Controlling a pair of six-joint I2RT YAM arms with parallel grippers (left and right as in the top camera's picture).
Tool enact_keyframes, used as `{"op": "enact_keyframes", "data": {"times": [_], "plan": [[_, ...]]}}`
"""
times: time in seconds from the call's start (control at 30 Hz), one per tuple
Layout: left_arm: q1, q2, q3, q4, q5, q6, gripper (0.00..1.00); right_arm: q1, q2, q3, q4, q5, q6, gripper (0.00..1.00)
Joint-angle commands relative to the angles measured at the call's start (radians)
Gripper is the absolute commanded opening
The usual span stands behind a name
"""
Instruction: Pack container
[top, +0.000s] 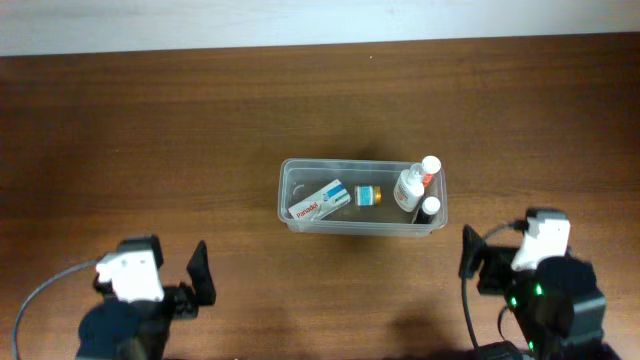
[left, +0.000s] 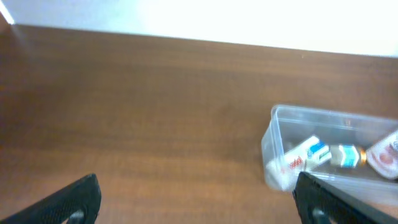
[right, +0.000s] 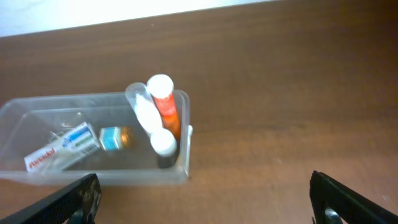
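Container (top: 283, 196) holds bottles (top: 410, 187); left claw (left: 196, 199) and right claw (right: 205, 199) both released, empty.

Red "Panadol" is showing on the white box (right: 62, 147), lying forward-left of the right gripper (right: 204, 183) jaws; nothing else is reading clearly.

your surface (top: 150, 130), a dark brown wood-grain top, fills the overhead view from side to side, its grain running left to right and its far edge meeting a pale strip (top: 300, 20). resting directly on it is the container (top: 362, 197), a clear rectangular tub with rounded corners and a rim, upright on its base, long sides parallel to that far edge, a little right of centre. the brown wood shows through its walls.
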Motion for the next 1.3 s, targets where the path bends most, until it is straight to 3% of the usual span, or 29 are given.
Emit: {"op": "enact_keyframes", "data": {"times": [0.0,0.3,0.73,0.83,1.03,1.27], "plan": [[-0.004,-0.075,-0.011,-0.062,-0.004,-0.008,1.0,0.009,-0.084,-0.02,-0.043,0.042,0.015,0.98],[-0.004,-0.079,-0.011,-0.274,-0.004,-0.008,1.0,0.009,-0.103,-0.02,-0.098,0.041,0.015,0.98],[-0.004,-0.079,-0.012,-0.277,-0.004,-0.008,1.0,0.01,-0.166,-0.039,-0.153,0.054,0.011,0.98],[-0.004,-0.079,-0.012,-0.277,-0.004,-0.008,1.0,-0.011,-0.261,-0.13,-0.09,0.059,-0.002,0.98],[-0.004,-0.079,-0.012,-0.277,-0.004,-0.008,1.0,-0.05,-0.451,-0.369,0.192,0.026,-0.088,0.98],[-0.004,-0.079,-0.012,-0.277,-0.004,-0.008,1.0,-0.097,-0.443,-0.654,0.73,0.022,-0.172,0.98]]}}
